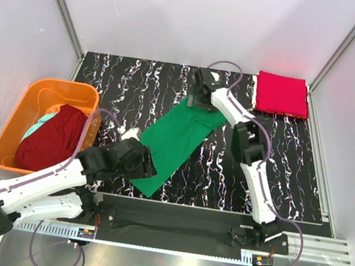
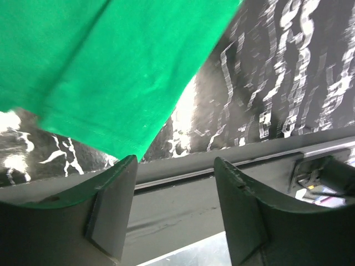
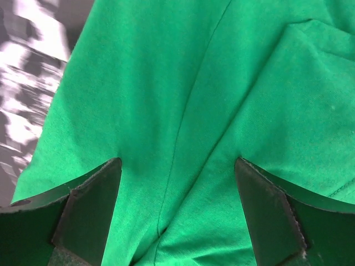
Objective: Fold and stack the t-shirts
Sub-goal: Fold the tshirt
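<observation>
A green t-shirt lies in a long diagonal strip across the middle of the marbled table. My left gripper is open at its near end; in the left wrist view the shirt's hem corner sits just beyond the left finger. My right gripper is open over the shirt's far end, with green cloth filling the gap between its fingers. A folded crimson t-shirt lies at the far right corner. A maroon t-shirt and a pale teal garment lie in the orange basket.
The orange plastic basket stands on the table's left side. The table's near edge and a metal rail run just under the left gripper. White walls with metal posts enclose the back and sides.
</observation>
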{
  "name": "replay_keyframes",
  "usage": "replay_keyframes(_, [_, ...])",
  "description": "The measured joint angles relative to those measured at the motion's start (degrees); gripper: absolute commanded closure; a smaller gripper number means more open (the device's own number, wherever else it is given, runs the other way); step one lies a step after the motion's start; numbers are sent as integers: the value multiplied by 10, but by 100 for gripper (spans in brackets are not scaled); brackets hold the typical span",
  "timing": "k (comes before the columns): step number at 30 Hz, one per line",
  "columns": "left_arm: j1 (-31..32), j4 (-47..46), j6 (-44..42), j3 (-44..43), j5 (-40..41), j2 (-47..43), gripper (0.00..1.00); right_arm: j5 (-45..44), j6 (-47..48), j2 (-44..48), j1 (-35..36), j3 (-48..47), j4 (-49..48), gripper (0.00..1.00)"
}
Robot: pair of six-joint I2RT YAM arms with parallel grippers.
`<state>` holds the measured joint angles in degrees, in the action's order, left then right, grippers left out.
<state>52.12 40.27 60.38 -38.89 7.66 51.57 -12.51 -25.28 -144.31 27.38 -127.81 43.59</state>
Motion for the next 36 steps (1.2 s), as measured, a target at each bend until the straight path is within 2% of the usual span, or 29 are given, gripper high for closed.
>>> replay_keyframes(3, [0,22,-28,-45,33,-5,32,-3,37,-65,15,-110,-7,9])
replay_keyframes(6, [-1,43,-60,-108,71,37,23,1,72,-105,20,-178,-17,7])
replay_keyframes(7, [-3,43,-71,-126,84,56,20,2,76,-108,20,-184,-17,7])
replay_keyframes(11, [-37,36,-123,-165,111,137,17,16,94,-99,18,-194,-9,2])
replay_keyframes(14, [-98,18,-158,-166,103,203,14,17,104,-47,16,-157,6,1])
replay_keyframes(17, [-139,4,-186,-168,93,263,13,19,106,46,10,-96,33,1])
replay_keyframes(21, [-147,-7,-213,-192,78,371,14,30,104,195,-13,7,42,1])
replay_keyframes(26, [-146,-35,-214,-176,46,434,14,43,95,352,-59,143,24,1])
replay_keyframes(30, [-144,-52,-208,-167,34,442,16,45,90,367,-69,188,9,1])
replay_keyframes(36, [-107,-80,-184,-144,39,425,18,62,83,286,-63,202,-27,0])
